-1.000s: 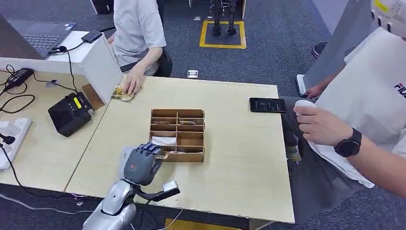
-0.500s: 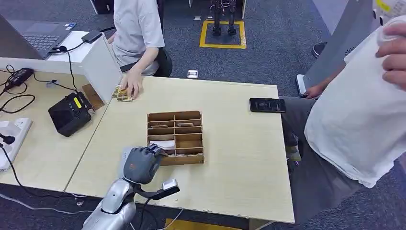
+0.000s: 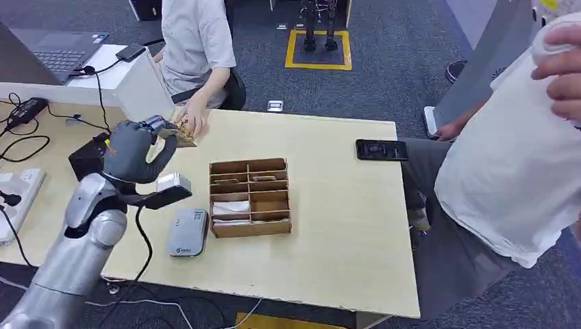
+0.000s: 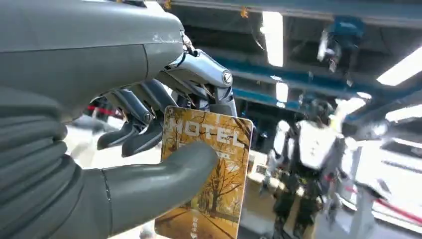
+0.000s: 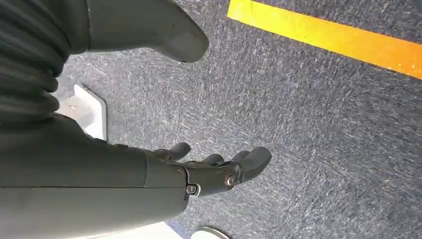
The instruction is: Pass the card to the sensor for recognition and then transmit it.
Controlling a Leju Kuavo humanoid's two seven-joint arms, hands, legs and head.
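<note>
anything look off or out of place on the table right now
Nothing spilled or damaged. The wooden organizer sits slightly askew to the table edge. The left hand holds the hotel card pinched between thumb and fingers, up near the person's hand.

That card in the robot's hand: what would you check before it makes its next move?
1. Card held firmly: ok, the left hand pinches it between thumb and fingers.
2. Card whole and printed face showing: ok in the left wrist view.
3. Card already read by the sensor: cannot tell; the sensor lies on the table beside the wooden box, apart from the hand.
4. Person's hand ready to receive: cannot tell; it rests at the table edge close to the card.
5. Right hand out of the way: ok, it hangs open above the floor.
</note>
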